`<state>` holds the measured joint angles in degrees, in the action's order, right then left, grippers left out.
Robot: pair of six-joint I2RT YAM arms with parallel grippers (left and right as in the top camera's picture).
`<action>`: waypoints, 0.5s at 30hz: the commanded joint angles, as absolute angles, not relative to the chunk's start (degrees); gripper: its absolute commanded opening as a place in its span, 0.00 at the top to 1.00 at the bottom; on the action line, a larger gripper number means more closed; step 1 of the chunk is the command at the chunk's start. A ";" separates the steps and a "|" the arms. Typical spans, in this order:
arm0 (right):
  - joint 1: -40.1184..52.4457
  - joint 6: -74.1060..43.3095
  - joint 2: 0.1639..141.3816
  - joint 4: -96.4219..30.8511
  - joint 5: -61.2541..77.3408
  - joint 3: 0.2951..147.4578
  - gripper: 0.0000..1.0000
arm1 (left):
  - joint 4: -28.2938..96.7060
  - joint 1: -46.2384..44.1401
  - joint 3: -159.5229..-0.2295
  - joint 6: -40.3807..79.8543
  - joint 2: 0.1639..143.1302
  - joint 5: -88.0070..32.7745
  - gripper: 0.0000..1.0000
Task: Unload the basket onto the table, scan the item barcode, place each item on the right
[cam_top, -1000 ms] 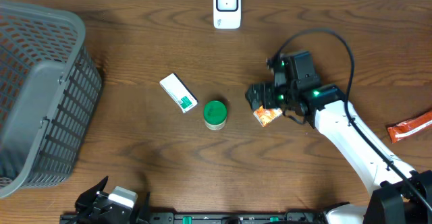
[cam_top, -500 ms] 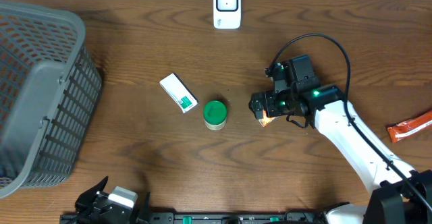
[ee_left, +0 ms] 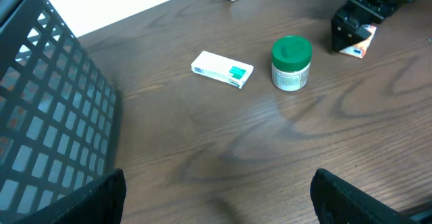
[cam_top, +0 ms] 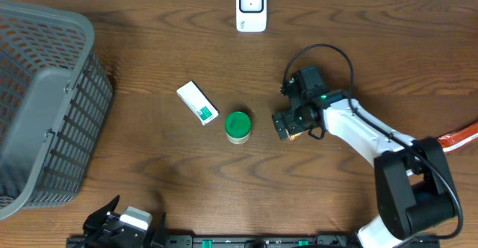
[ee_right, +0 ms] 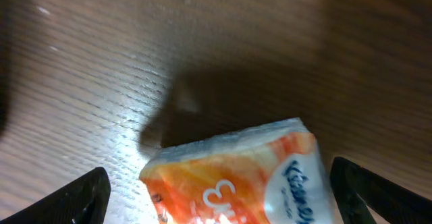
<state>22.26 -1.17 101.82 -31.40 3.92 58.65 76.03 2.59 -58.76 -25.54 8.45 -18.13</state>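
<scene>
A: Overhead?
B: Right gripper [cam_top: 288, 124] is hovering, spread wide, over the orange packet [cam_top: 299, 134], which is lying right of the green jar [cam_top: 238, 126].
A: Wrists?
B: Left gripper [ee_left: 219, 177] is gaping wide, holding nothing; right fingers [ee_right: 74, 200] are flanking the orange packet [ee_right: 243, 177].

Soft even light; orange packet [ee_right: 236, 173] blurred close-up, glare on table [ee_right: 128, 126].

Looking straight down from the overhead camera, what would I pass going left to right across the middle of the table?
A grey basket → white-and-green box → green-lidded jar → right gripper, open above an orange packet → red-orange packet at the right edge.
</scene>
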 commanded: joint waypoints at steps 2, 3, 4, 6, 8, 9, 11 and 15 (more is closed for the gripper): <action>22.65 2.02 104.31 -31.14 0.82 58.83 0.01 | 75.85 2.83 -59.02 -25.87 8.08 -19.00 0.14; 22.65 2.02 104.92 -31.18 -0.10 58.83 0.01 | 75.85 2.83 -59.02 -25.87 8.08 -18.98 0.14; 22.65 2.02 105.08 -31.27 -0.86 58.83 0.01 | 75.85 2.83 -59.02 -25.87 8.08 -18.98 0.14; 22.65 2.02 105.32 -31.48 -2.07 58.81 0.01 | 75.85 2.83 -59.02 -25.87 8.08 -18.98 0.13; 22.65 2.02 105.32 -31.64 -2.07 58.81 0.01 | 75.85 2.83 -59.02 -25.87 8.08 -19.00 0.13; 22.65 2.02 105.32 -31.75 -2.07 58.81 0.02 | 75.85 2.83 -59.02 -25.87 8.08 -18.98 0.14; 22.65 2.00 105.32 -31.75 -2.07 58.83 0.06 | 75.85 2.83 -59.02 -25.87 8.08 -18.98 0.14; 22.65 2.00 105.32 -31.44 -2.07 58.83 0.18 | 75.85 2.83 -59.02 -25.87 8.08 -18.98 0.14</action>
